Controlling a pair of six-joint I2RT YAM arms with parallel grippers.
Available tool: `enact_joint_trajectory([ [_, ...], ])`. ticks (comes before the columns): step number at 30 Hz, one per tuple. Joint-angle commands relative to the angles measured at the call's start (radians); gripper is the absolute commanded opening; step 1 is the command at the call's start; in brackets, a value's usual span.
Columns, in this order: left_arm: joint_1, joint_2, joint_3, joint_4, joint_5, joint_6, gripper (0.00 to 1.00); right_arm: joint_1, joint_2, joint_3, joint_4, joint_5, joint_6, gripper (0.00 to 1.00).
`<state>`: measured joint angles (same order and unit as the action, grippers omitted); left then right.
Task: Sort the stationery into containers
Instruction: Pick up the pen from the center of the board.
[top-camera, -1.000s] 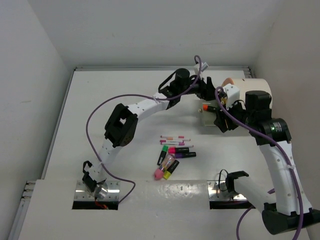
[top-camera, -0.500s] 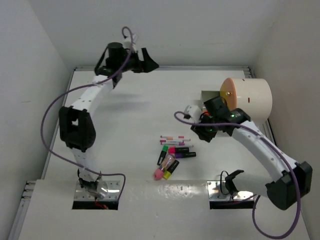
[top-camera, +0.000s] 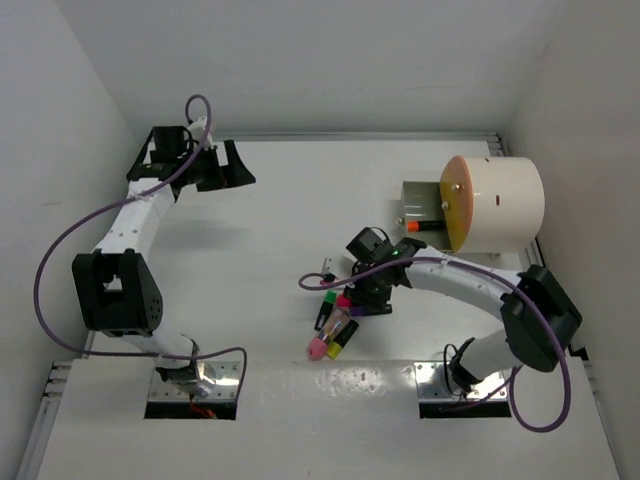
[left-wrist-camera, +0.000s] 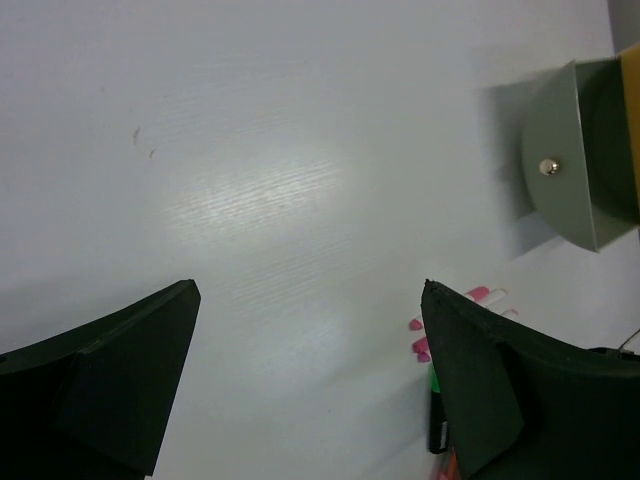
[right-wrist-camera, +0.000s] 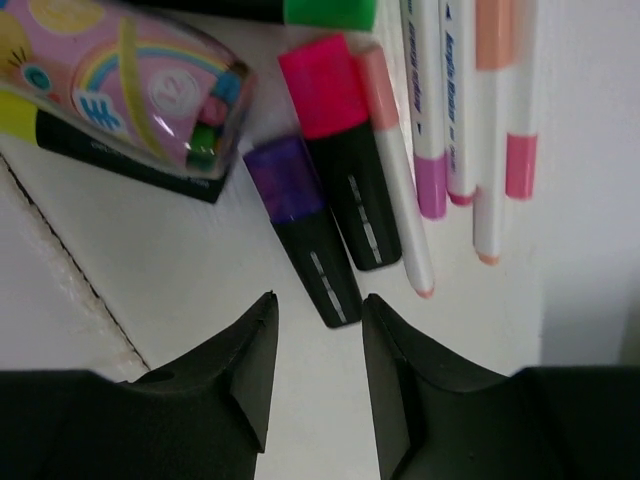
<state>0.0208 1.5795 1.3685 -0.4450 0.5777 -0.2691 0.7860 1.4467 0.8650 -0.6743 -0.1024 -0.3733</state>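
Note:
The stationery lies in a pile at mid-table. In the right wrist view I see a purple highlighter (right-wrist-camera: 300, 225), a pink highlighter (right-wrist-camera: 345, 165), a green cap (right-wrist-camera: 325, 12), thin white pens (right-wrist-camera: 440, 100) and a pink patterned tube (right-wrist-camera: 140, 90). My right gripper (right-wrist-camera: 318, 305) is open and empty, its tips just short of the purple highlighter's black end; from above it (top-camera: 362, 295) hovers over the pile. The cream drum (top-camera: 505, 200) has an orange face (top-camera: 458, 200) and an open drawer (top-camera: 415, 195) holding an orange highlighter (top-camera: 422, 227). My left gripper (top-camera: 232, 172) is open and empty at the far back left.
The drum's drawer with its small knob (left-wrist-camera: 545, 167) shows at the upper right of the left wrist view. Pink pen ends (left-wrist-camera: 480, 295) and a green highlighter (left-wrist-camera: 435, 385) peek past the right finger (left-wrist-camera: 480, 380). Walls close the table's back and sides.
My left arm swung from the drum's drawer to the far back left. My right gripper moved from beside the drum down-left to over the stationery pile.

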Motion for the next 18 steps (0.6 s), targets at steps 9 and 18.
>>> enact_joint_trajectory([
  [9, 0.062, -0.061, -0.034, 0.020, 0.042, 0.001, 1.00, 0.073, 0.092, -0.038, 0.185, 0.003, 0.068, 0.43],
  [18, 0.071, -0.035, -0.051, 0.052, 0.071, -0.032, 1.00, 0.102, 0.113, -0.099, 0.225, 0.023, 0.067, 0.45],
])
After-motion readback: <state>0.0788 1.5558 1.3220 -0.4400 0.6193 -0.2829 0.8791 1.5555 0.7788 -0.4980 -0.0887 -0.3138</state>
